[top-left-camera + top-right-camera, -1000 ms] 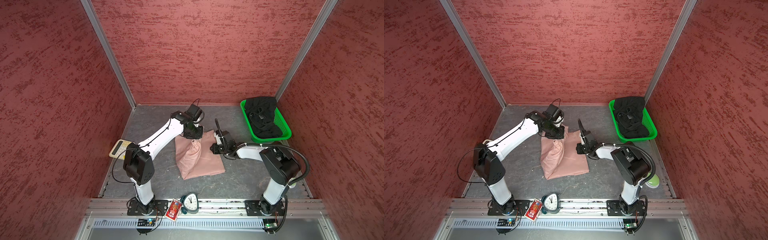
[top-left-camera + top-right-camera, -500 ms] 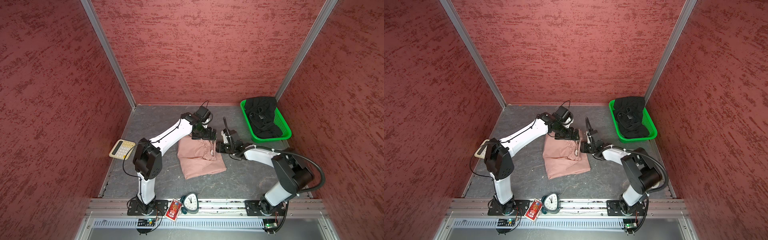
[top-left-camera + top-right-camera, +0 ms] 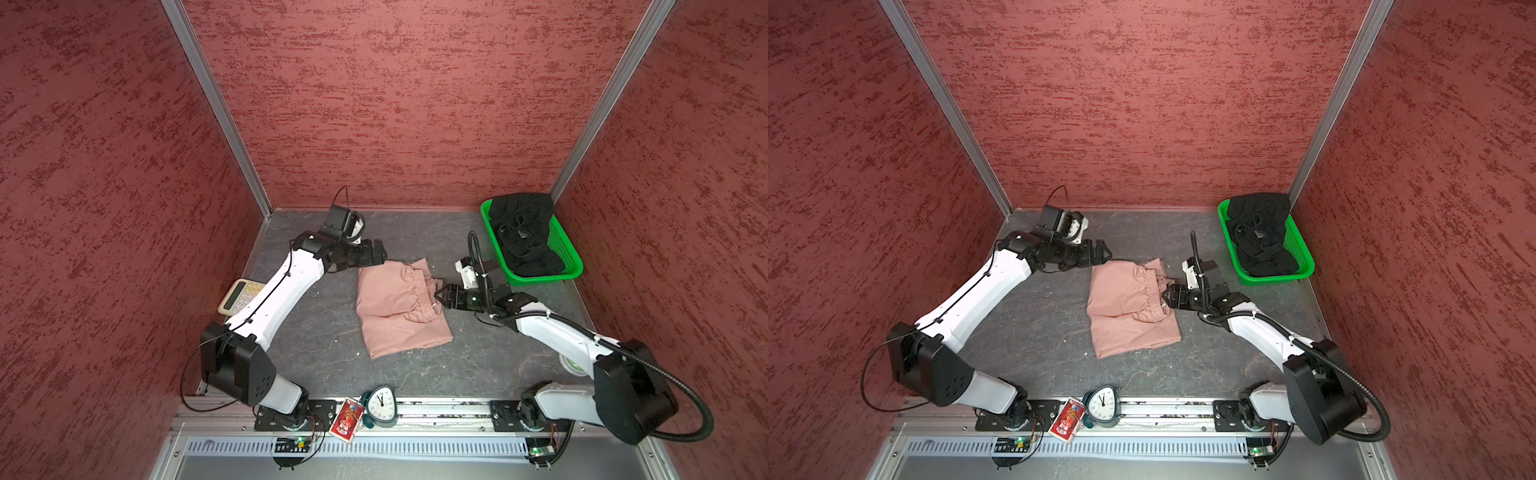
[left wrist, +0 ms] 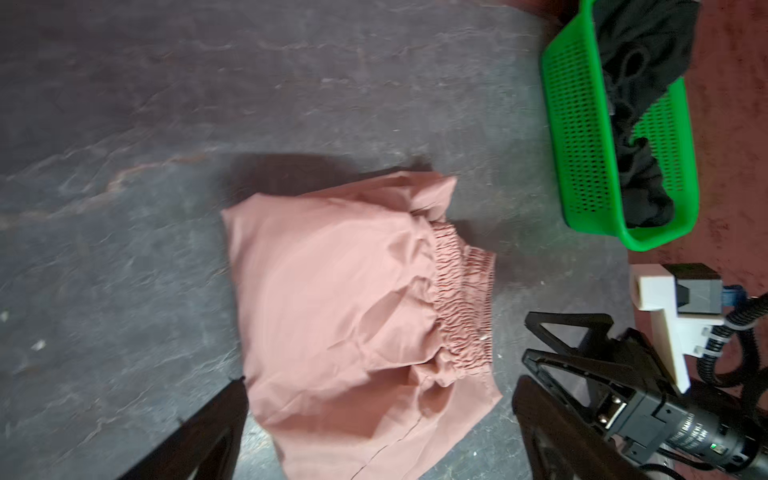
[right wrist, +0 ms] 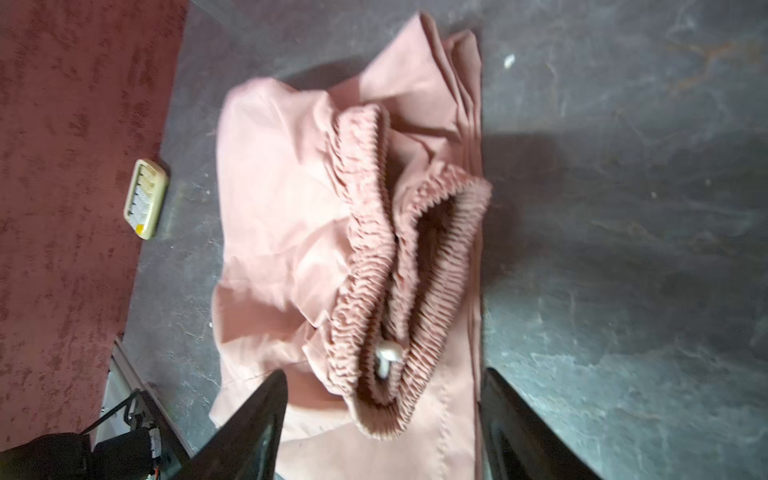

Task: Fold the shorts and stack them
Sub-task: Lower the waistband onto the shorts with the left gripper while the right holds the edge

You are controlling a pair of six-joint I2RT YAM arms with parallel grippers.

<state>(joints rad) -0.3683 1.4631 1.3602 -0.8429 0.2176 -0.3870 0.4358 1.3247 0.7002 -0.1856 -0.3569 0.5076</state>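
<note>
The dusty pink shorts (image 3: pixel 395 307) (image 3: pixel 1125 307) lie folded on the grey table in both top views, with the gathered waistband (image 5: pixel 365 232) doubled up on top at their right side. My left gripper (image 3: pixel 380 253) (image 4: pixel 380 386) hangs open just off their far left corner, holding nothing. My right gripper (image 3: pixel 440 296) (image 5: pixel 384 374) is open at the waistband edge, with no cloth between its fingers. The black shorts (image 3: pixel 523 237) (image 4: pixel 640 62) sit crumpled in the green basket (image 3: pixel 540 279) at the back right.
A cream calculator (image 3: pixel 241 296) (image 5: pixel 146 198) lies by the left wall, partly under the left arm. A small clock (image 3: pixel 380 405) and a red card pack (image 3: pixel 346 422) stand at the front rail. Red walls close in three sides.
Both grippers carried the pink shorts' top edge over into a fold, opened and let go. The left gripper has drawn back to the left and the right a little to the right.
</note>
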